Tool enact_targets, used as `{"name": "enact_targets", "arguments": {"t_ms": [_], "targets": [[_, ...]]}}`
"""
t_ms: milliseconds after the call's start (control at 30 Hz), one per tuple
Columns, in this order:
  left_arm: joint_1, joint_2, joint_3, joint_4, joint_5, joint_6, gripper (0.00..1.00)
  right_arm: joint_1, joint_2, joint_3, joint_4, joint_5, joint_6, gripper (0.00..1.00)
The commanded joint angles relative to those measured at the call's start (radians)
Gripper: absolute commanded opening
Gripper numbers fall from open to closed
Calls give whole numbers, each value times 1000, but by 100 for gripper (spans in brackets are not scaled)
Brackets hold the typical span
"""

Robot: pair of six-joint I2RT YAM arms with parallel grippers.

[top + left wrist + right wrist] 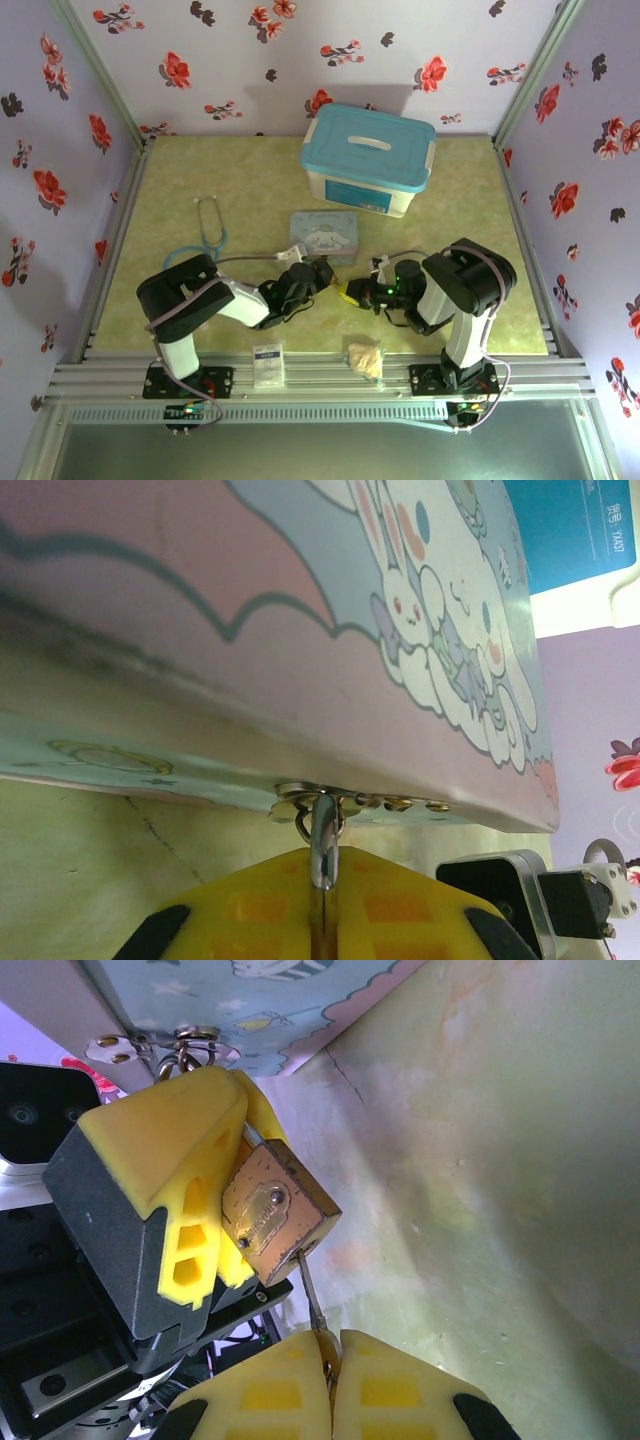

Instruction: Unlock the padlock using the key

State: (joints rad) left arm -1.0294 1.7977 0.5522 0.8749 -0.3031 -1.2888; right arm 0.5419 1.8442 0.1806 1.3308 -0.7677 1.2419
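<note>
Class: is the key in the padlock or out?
In: the key, pinched by the right gripper, has its tip inside the padlock base.

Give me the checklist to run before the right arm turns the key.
1. Right gripper clamped on the key: ok.
2. Key tip meets the bottom of the padlock: ok.
3. Key fully seated in the keyhole: cannot tell.
4. Left gripper holds the padlock body: ok.
5. Shackle passes through the hasp of the cartoon tin: ok.
6. Room to twist beside the tin: cannot tell.
</note>
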Motion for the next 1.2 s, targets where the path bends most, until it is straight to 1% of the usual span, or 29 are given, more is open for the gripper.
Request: {"name": "enact_targets", "arguments": {"t_ms": [0, 300, 700, 1167], "targets": [[4, 21, 2, 82, 3, -32, 0, 9, 6, 17, 54, -16, 5, 0], [5, 8, -1, 76, 3, -35, 0, 9, 44, 12, 54, 14, -9, 0], [4, 19, -13, 115, 12, -54, 0, 9, -40, 35, 54, 21, -7, 0], [2, 46, -31, 194, 27, -86, 0, -12, -66, 48, 54, 23, 15, 0]]}}
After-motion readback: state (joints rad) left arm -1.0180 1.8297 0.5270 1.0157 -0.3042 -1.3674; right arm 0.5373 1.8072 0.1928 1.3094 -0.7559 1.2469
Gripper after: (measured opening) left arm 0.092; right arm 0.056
